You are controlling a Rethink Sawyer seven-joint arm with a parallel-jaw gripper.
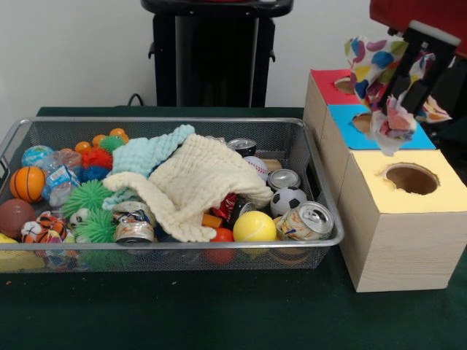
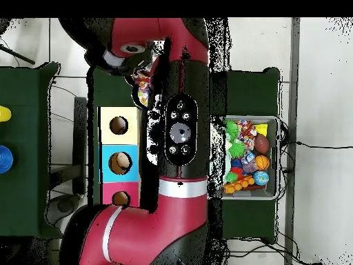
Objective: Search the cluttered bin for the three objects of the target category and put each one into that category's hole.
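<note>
**Spotted cloth held near the sorting boxes**

Front view: a dark green table stands before a pale wall, with the black pedestal at the top centre. The gripper (image 1: 406,86) at the upper right is closed on a spotted fabric piece (image 1: 379,73), which hangs near the yellow box's front edge. The cloth is soft, light and limp, so it probably drapes and can catch on a hole's edge; a pinch at a bunched fold seems the best hold. The red box (image 1: 325,80) is behind and the yellow box (image 1: 430,193) in front. The wire bin (image 1: 321,219) fills the left, where a cream waffle cloth (image 1: 201,182) and a mint-green cloth (image 1: 149,153) cover balls and cans and may hide other spotted pieces.

Overhead view: the red arm (image 2: 180,124) covers the centre of the frame. The three holes show at the left, the bin at the right.
</note>
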